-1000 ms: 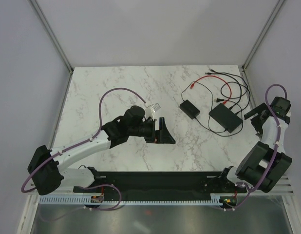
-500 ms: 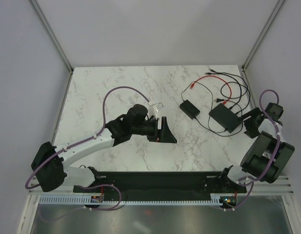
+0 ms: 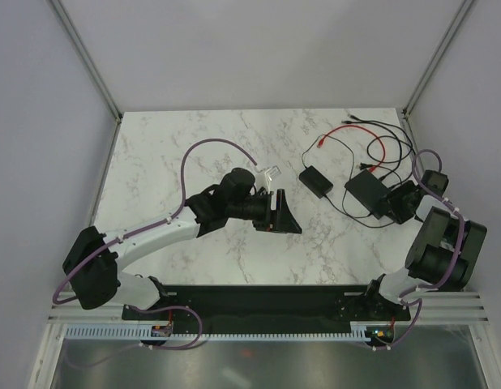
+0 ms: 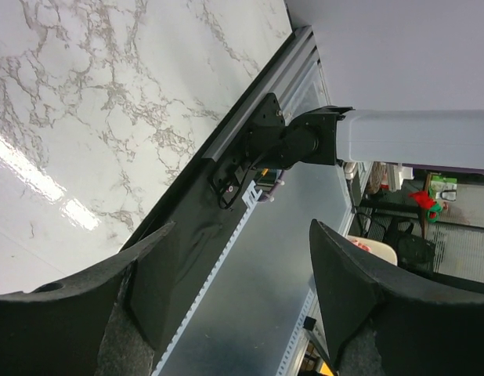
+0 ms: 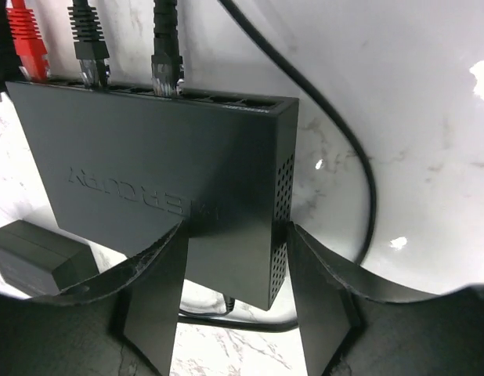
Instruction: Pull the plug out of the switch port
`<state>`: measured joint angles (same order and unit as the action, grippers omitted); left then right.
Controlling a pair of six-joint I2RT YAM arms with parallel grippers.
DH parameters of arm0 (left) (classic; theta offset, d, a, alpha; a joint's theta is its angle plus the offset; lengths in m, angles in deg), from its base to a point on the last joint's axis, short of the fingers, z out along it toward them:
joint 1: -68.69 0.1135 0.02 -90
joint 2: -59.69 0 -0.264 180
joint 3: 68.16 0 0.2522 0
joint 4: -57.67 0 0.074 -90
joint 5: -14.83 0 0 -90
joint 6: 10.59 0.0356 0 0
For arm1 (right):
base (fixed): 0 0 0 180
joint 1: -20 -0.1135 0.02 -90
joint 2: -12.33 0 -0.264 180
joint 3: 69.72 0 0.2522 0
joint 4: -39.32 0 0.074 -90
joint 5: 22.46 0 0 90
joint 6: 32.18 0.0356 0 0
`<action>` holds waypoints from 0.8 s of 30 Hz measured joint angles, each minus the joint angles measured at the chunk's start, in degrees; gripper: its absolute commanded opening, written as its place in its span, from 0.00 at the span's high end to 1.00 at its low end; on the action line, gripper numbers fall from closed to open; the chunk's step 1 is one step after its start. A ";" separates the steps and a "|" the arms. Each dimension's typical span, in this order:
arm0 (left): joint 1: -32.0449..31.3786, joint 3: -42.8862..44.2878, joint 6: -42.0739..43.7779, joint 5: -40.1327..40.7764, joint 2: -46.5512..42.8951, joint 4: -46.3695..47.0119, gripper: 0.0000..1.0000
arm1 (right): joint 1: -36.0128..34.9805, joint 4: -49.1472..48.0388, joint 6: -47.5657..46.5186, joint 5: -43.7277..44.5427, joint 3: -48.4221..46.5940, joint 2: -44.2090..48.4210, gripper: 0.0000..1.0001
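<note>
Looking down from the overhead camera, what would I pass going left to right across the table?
Left fingers → adapter → switch → right fingers.

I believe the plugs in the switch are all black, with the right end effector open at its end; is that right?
Not quite: the right wrist view shows one red plug in the switch; the rest are black, and the right end effector is closing.
</note>
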<state>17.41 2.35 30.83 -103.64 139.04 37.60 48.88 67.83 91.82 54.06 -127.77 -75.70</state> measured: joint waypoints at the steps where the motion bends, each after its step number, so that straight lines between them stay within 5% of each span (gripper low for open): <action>1: -0.11 0.00 -0.02 0.04 0.13 0.02 0.26 | -0.44 -0.57 0.81 -0.20 0.66 0.00 0.42; 6: -0.94 0.00 -1.31 1.40 0.22 0.07 0.27 | -1.66 -4.11 4.26 -1.36 3.41 1.16 0.50; 24: -3.93 0.02 -4.98 8.44 0.42 0.02 0.37 | -7.08 -4.42 6.32 -7.52 5.70 2.93 0.47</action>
<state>13.47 2.37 25.84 -95.20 139.45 37.63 41.80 63.41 98.14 46.54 -122.07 -72.77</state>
